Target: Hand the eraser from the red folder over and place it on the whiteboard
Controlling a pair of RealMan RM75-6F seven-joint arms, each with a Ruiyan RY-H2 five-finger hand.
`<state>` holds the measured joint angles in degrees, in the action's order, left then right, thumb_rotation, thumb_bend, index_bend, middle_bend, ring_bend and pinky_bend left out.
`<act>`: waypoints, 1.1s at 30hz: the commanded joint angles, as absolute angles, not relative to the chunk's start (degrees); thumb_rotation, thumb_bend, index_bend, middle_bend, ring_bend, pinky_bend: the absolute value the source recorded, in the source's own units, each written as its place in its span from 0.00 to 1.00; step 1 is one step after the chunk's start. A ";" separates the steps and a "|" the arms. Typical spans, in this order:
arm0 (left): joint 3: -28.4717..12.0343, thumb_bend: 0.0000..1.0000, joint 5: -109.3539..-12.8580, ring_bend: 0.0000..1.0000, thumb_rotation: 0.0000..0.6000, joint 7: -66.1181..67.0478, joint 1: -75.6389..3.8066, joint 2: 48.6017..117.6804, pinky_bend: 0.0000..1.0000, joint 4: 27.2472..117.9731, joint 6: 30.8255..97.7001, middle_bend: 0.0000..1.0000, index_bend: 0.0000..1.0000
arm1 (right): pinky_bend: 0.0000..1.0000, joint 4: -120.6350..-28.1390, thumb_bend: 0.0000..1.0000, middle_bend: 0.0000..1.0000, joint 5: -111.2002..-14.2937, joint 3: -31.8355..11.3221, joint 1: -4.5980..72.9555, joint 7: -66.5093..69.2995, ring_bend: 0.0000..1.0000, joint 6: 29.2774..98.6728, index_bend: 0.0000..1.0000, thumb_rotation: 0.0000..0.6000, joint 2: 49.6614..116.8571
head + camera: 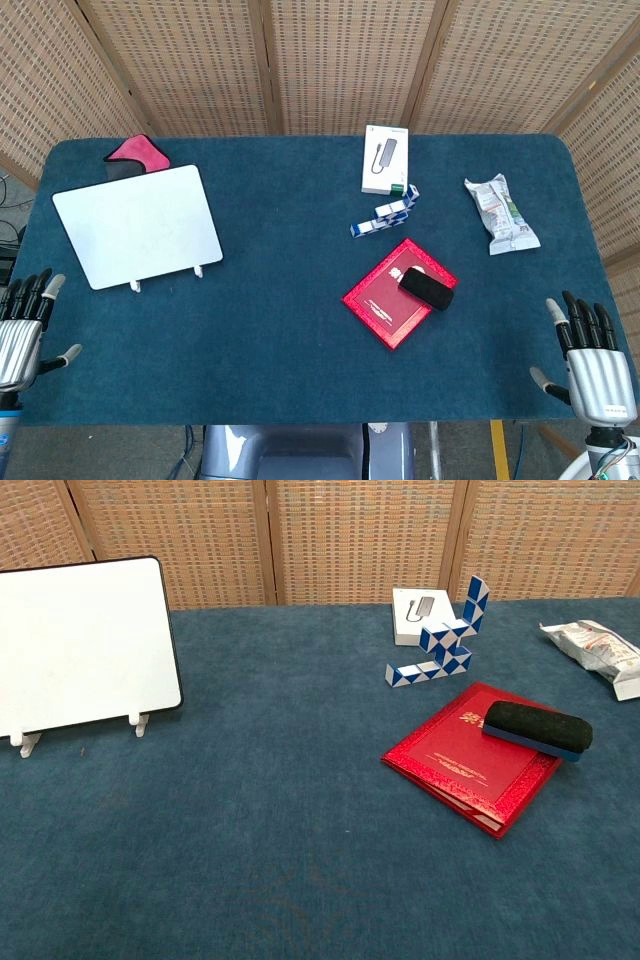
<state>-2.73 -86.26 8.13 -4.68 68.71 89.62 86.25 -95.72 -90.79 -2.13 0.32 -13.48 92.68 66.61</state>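
At the far left my left hand [22,330] hangs at the left edge of the worktop [250,340], fingers spread and holding nothing; I judge it is parked there to receive the pass, since it is the hand nearest the whiteboard. The chest view shows neither hand.

Next comes the whiteboard [138,225], propped on two small white feet so its face leans back; in the chest view it stands nearly upright. That tilt matters to me: the eraser may slide off the face, so I would look for a resting spot low on the board. A pink cloth [138,152] peeks out behind its top edge.

Further right, past the middle, a white box [385,158] and a blue-and-white snake puzzle [385,213] sit toward the back, just beyond the red folder [385,300]. The folder lies flat, turned like a diamond. The eraser [428,288] rests on the folder's right corner, felt side up, its right end overhanging the edge a little. Its long axis runs from upper left to lower right in the head view, roughly along my right hand's line of reach, which suits a grip across its narrow width.

A crinkled snack packet [502,212] lies near the right side, well apart from the folder.

My right hand [592,365] waits off the near right corner, fingers apart, empty. The task is not yet begun.
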 commanded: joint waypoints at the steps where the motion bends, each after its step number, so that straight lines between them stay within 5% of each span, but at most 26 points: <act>1: -2.69 0.00 -85.88 0.00 1.00 8.37 -4.65 68.46 0.00 90.01 86.05 0.00 0.00 | 0.00 -95.68 0.00 0.00 -90.68 -2.17 0.27 -13.39 0.00 92.56 0.00 1.00 66.57; 8: -2.60 0.00 -85.99 0.00 1.00 8.04 -4.51 67.85 0.00 90.61 86.35 0.00 0.00 | 0.00 -96.03 0.00 0.00 -90.66 -1.97 1.74 -10.80 0.00 89.28 0.00 1.00 66.11; 18: -2.47 0.00 -86.93 0.00 1.00 8.18 -4.37 67.54 0.00 91.38 87.32 0.00 0.00 | 0.00 -99.45 0.00 0.00 -85.03 -7.27 16.11 -7.68 0.00 68.34 0.00 1.00 62.86; 24: -2.82 0.00 -86.08 0.00 1.00 8.71 -4.62 67.60 0.00 91.93 86.76 0.00 0.00 | 0.00 -101.58 0.00 0.00 -71.19 -11.72 25.95 -8.23 0.00 52.23 0.00 1.00 63.52; 33: -3.08 0.00 -84.79 0.00 1.00 7.99 -5.01 67.14 0.00 92.17 85.46 0.00 0.00 | 0.00 -97.34 0.00 0.00 -53.73 -12.69 33.50 -19.51 0.00 48.66 0.00 1.00 69.53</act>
<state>-3.08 -84.81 8.01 -4.99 67.16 92.15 85.47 -98.85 -58.52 -11.87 30.36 -15.66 50.17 66.98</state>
